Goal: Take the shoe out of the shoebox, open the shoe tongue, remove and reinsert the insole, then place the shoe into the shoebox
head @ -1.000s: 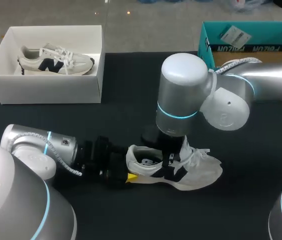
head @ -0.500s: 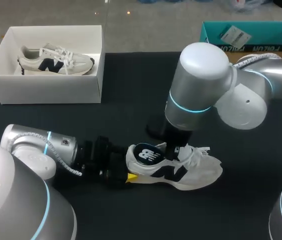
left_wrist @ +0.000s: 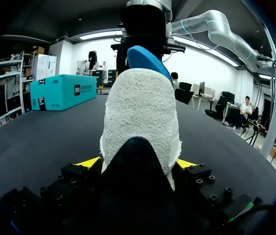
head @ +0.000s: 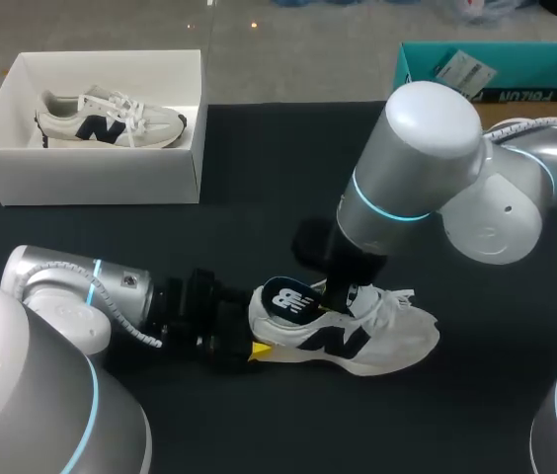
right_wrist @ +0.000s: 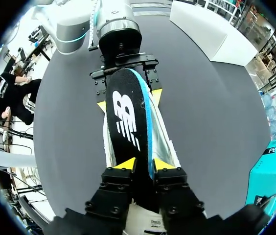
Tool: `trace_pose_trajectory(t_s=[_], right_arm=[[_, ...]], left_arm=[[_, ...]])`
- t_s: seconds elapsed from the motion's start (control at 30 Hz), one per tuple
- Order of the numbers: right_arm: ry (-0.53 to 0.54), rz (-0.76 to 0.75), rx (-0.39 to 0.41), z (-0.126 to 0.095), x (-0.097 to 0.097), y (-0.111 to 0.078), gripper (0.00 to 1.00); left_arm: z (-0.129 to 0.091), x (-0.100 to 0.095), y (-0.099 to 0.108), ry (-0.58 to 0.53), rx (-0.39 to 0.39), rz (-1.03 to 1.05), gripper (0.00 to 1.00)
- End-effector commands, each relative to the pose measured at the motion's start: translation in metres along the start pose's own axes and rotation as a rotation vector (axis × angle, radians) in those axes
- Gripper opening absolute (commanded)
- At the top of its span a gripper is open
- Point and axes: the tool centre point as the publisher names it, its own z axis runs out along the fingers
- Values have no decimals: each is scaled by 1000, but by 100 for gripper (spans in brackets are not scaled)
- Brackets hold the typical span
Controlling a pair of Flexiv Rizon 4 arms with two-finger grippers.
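Note:
The white shoe (head: pixel 382 336) with a dark N lies on its sole on the black table, toe to the right. My left gripper (head: pixel 257 328) is shut on its heel, a yellow tip pressed to each side of the heel (left_wrist: pixel 140 117). The dark insole (head: pixel 286 299) with a white logo sticks up out of the shoe's opening, tilted toward the heel. My right gripper (right_wrist: pixel 144 164) comes down from above, shut on the insole (right_wrist: pixel 126 112) near its front part, one yellow fingertip (right_wrist: pixel 126 163) on each face. In the left wrist view the insole's blue underside (left_wrist: pixel 148 58) rises behind the heel.
An open white shoebox (head: pixel 91 176) stands at the back left with a second matching shoe (head: pixel 111 118) inside. A teal box (head: pixel 496 71) sits at the back right, behind my right arm.
My right arm has risen and shifted right, drawing the insole out of the shoe; it was hidden inside a second ago. The left arm and shoe have stayed put.

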Motion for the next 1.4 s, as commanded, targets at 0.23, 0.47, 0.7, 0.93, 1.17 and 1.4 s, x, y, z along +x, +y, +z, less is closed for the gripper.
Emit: trace_pose_trajectory(t_s=[0.23, 0.47, 0.7, 0.93, 1.17, 1.4], right_arm=[[15, 4, -48, 0, 0, 1, 49], [42, -2, -58, 13, -1, 8, 49], [61, -14, -77, 21, -6, 21, 66], [77, -38, -90, 21, -6, 28, 49], [105, -49, -93, 24, 3, 21, 0], [134, -56, -142, 13, 7, 11, 0]], left_arm=[[-1, 1, 2, -1, -2, -1, 0], [-1, 1, 2, -1, -2, -1, 0], [-1, 1, 2, -1, -2, -1, 0], [-1, 1, 2, -1, -2, -1, 0], [-1, 1, 2, -1, -2, -1, 0], [-1, 1, 2, -1, -2, -1, 0]])
